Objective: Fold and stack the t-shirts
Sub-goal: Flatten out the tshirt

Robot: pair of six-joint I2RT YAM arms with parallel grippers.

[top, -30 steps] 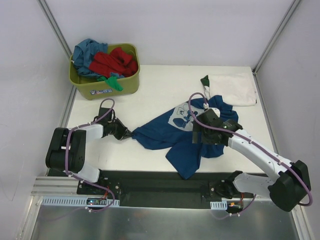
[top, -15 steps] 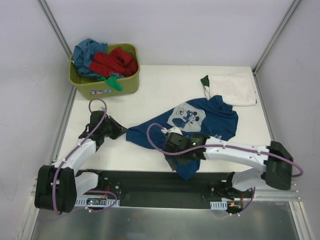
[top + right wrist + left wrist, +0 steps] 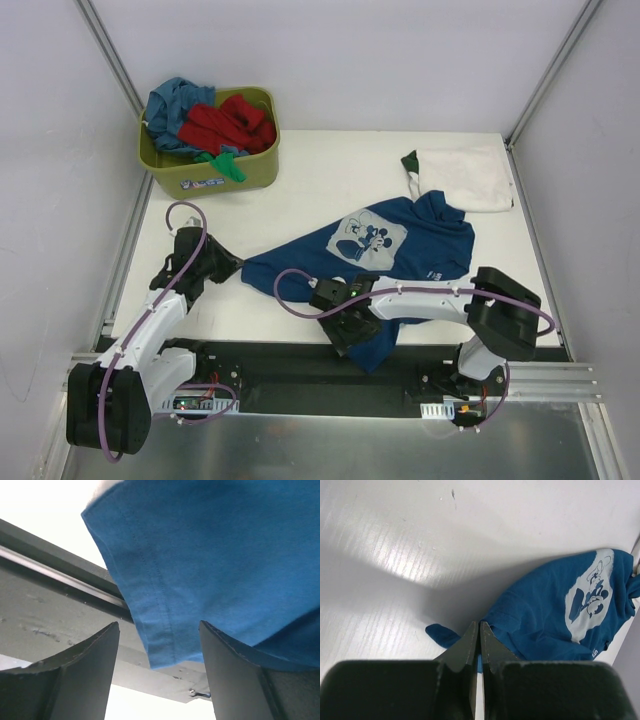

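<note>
- Pinching the left tip of the navy blue t-shirt [image 3: 300, 265], the left gripper [image 3: 479, 625] has its two fingers pressed together. A thin strip of blue cloth shows between them in the left wrist view.
- From this pinch the shirt spreads to the right over the white table [image 3: 320, 180], a little crumpled. Its white cartoon print [image 3: 368, 238] faces up near the middle of the cloth.
- The right gripper [image 3: 159, 625] is at the near edge of the same shirt, and its fingers stand apart. The stitched hem hangs in the gap between them, and I cannot tell if either finger touches it.
- The near corner of the shirt goes over the table edge, above the black rail [image 3: 300, 365] where the arms are mounted. The right wrist view shows this rail just behind the hem.
- The two grippers are well apart, the left one at the left end of the shirt and the right one at its near side.
- At the far right of the table lies the white t-shirt [image 3: 465, 175], folded flat. The dark green t-shirt [image 3: 410, 160] shows at its left edge, touching it.
- At the far left corner stands the olive-green tub [image 3: 215, 182]. It holds the red t-shirt [image 3: 225, 122], the teal t-shirt [image 3: 170, 100] and the green t-shirt [image 3: 225, 165], all in a heap.
</note>
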